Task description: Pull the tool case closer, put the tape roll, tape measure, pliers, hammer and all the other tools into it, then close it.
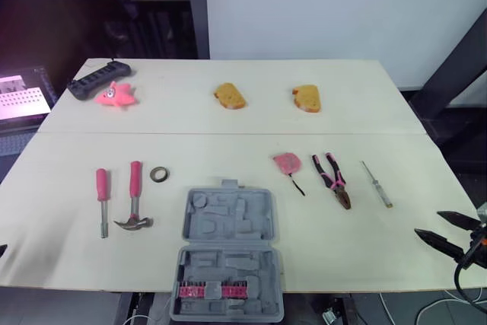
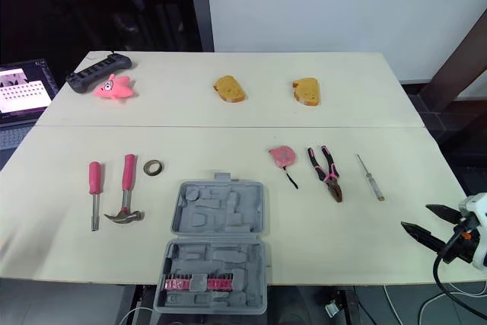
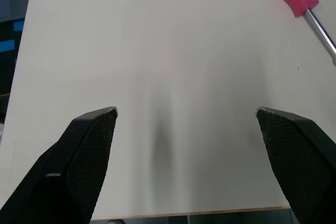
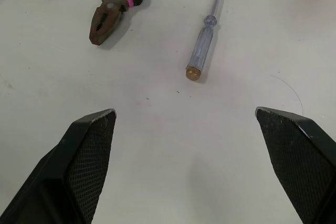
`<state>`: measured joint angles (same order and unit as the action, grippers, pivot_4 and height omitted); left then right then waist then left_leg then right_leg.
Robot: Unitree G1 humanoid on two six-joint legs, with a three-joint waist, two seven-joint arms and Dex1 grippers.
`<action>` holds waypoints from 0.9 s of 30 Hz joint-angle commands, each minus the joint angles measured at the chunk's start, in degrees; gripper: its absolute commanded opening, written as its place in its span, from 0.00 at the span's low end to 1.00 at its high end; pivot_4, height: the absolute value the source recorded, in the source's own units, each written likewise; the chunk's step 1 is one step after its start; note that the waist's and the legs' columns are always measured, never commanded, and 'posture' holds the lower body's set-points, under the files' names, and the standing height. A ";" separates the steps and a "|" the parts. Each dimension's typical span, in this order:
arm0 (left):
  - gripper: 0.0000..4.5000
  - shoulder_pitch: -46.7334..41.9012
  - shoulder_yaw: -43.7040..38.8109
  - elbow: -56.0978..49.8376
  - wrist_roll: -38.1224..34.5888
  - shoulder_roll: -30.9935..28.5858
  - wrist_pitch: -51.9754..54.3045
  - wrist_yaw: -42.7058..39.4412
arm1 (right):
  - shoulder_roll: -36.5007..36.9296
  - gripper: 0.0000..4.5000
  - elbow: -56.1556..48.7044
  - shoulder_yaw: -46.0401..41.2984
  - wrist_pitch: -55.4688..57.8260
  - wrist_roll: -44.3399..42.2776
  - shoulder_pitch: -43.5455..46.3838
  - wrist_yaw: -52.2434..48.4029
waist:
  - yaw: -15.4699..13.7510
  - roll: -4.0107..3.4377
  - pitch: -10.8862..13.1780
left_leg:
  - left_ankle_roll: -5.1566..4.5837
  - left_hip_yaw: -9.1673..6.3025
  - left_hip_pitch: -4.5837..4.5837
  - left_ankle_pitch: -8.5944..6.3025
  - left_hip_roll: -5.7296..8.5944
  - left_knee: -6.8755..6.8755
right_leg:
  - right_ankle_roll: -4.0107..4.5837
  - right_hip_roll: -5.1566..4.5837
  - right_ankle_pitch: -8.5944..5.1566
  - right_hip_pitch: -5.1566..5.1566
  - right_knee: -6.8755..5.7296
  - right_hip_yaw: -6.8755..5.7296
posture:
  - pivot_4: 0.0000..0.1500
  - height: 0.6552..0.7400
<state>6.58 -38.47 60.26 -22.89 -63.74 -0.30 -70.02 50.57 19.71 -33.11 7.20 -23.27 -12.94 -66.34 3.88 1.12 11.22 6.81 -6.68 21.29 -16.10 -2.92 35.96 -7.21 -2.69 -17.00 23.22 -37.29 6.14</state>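
The grey tool case (image 1: 227, 253) lies open and flat at the near edge of the table (image 1: 228, 142), its nearer half holding a row of pink bits and reaching past the table's front edge. To the case's left lie the hammer (image 1: 134, 199) and, beyond it, a pink-handled screwdriver (image 1: 102, 199), both with handles pointing away from the robot. The tape roll (image 1: 159, 174) sits just off the case's far left corner. To the case's right and slightly farther back are the pink tape measure (image 1: 288, 164), then the pliers (image 1: 333, 180), then a clear-handled screwdriver (image 4: 203, 45). Well beyond the case, at the table's far side, are two bread-like pieces (image 1: 230, 97) (image 1: 307, 98), a pink toy (image 1: 116, 95) and a black bar-shaped device (image 1: 99, 80). The right gripper (image 1: 428, 223) hovers spread wide and empty far right of the case, near the clear screwdriver. The left gripper (image 3: 186, 113) hangs released over bare table left of the case, near the pink screwdriver.
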 commanded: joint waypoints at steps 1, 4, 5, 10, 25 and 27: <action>0.99 -1.45 0.74 -0.72 0.24 -0.44 -0.89 -0.36 | -0.65 1.00 -3.09 -0.67 0.60 -1.08 0.28 1.75 | 0.04 -0.01 -0.01 | 0.00 0.00 0.00 0.00 0.00 0.00 | 0.00 0.00 0.00 0.00 -0.01 0.00 | 1.00 1.00; 0.99 -2.73 2.84 -4.59 0.39 1.10 -0.85 -0.74 | -1.80 1.00 -9.17 0.05 2.79 -2.36 0.93 4.05 | 0.09 -0.04 -0.02 | 0.00 0.00 -0.01 0.00 0.00 0.00 | -0.02 0.00 0.01 0.00 -0.04 0.00 | 1.00 1.00; 0.99 -3.17 3.53 -7.23 0.02 2.01 0.05 -0.91 | -2.34 1.00 -12.25 0.45 4.40 -3.35 1.48 5.08 | 0.11 -0.07 -0.02 | 0.00 0.00 -0.01 0.00 0.00 0.00 | -0.03 0.01 0.02 0.00 -0.05 0.00 | 1.00 1.00; 0.99 -8.52 7.97 -25.41 -2.70 8.81 8.77 3.98 | -3.05 1.00 -32.08 6.30 17.12 -10.32 5.11 9.32 | -0.06 -0.19 -0.03 | 0.02 -0.02 0.00 0.01 -0.01 0.10 | -0.24 0.01 0.13 0.00 -0.19 0.01 | 1.00 1.00; 0.99 -44.62 40.31 -11.24 16.23 14.65 -5.40 -13.89 | -2.78 1.00 -51.61 41.79 35.03 -1.49 30.85 18.37 | -1.06 -0.13 -0.04 | 0.03 -0.13 0.12 0.03 0.01 0.23 | -0.25 0.08 0.17 0.13 -0.31 -0.06 | 1.00 1.00; 0.99 -48.04 43.15 -6.68 18.81 15.71 -7.06 -16.07 | -3.91 1.00 -51.49 43.47 36.12 -1.03 33.04 19.13 | -1.10 -0.13 -0.04 | 0.02 -0.13 0.13 0.02 0.03 0.20 | -0.26 0.05 0.17 0.13 -0.30 -0.06 | 1.00 1.00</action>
<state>-40.40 2.83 50.71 -6.44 -48.34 -5.32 -84.02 47.21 -30.16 9.90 42.90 -24.85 18.43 -47.96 2.79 0.99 11.17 6.80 -6.82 21.41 -16.09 -2.89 36.16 -7.47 -2.63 -16.83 23.35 -37.59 6.08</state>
